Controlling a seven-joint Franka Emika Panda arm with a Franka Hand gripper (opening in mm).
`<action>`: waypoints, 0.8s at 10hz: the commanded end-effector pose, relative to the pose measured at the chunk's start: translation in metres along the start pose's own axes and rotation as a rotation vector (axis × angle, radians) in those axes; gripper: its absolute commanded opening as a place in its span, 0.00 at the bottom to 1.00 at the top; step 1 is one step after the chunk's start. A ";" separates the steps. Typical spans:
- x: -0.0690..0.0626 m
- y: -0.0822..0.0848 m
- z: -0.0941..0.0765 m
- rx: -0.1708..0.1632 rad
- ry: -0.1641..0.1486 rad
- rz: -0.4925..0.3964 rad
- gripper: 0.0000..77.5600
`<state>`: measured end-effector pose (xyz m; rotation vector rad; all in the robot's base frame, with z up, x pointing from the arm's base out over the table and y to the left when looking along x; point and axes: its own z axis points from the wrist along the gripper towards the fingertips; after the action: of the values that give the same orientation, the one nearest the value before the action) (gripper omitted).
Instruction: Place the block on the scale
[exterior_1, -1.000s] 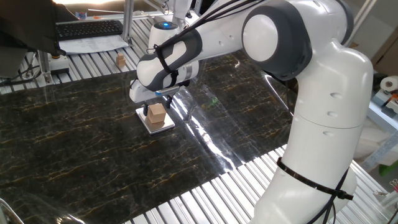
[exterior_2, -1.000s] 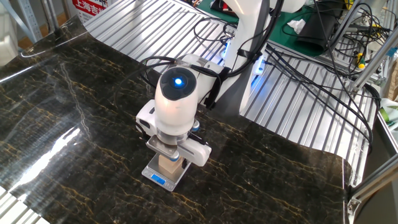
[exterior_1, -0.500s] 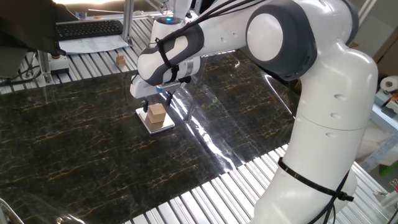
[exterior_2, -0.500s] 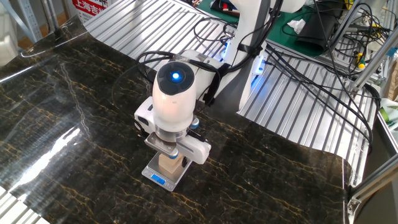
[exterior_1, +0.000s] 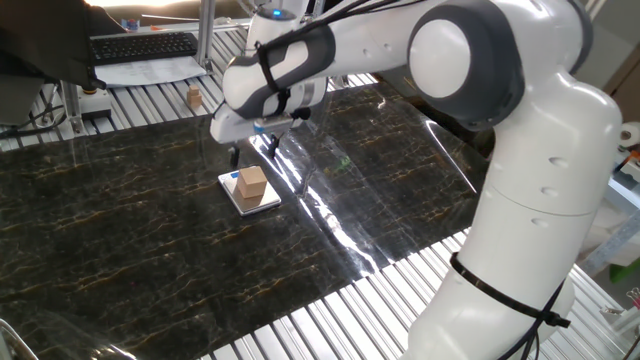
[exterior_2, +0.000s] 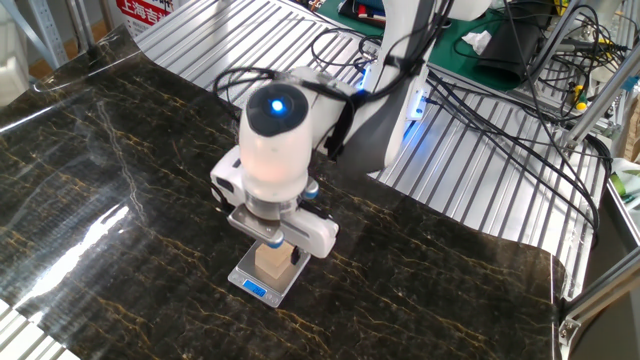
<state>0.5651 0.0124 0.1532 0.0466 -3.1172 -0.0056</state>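
The block (exterior_1: 252, 182) is a light-tan wooden cube that sits on the scale (exterior_1: 262, 201), a small flat silver-white square on the dark mat. In the other fixed view the block (exterior_2: 270, 261) rests on the scale (exterior_2: 250, 284), whose blue display strip faces the camera. My gripper (exterior_1: 252, 152) hangs just above the block, open, with its fingers clear of it. In the other fixed view the gripper (exterior_2: 276, 244) is directly over the block and partly hides it.
A tinier tan wooden piece (exterior_1: 193, 97) stands on the ribbed metal table behind the mat. A keyboard (exterior_1: 143, 46) lies at the back left. Cables (exterior_2: 480, 110) run across the metal surface by the arm's base.
The gripper has risen straight up off the block, which stays on the scale. The arm's wrist has lifted with it.
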 end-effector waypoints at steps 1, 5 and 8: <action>-0.008 -0.009 -0.033 0.001 0.001 0.000 1.00; -0.006 -0.015 -0.046 0.005 -0.008 0.021 1.00; -0.001 -0.021 -0.056 0.013 -0.002 0.016 1.00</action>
<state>0.5699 -0.0060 0.2036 0.0201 -3.1183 0.0036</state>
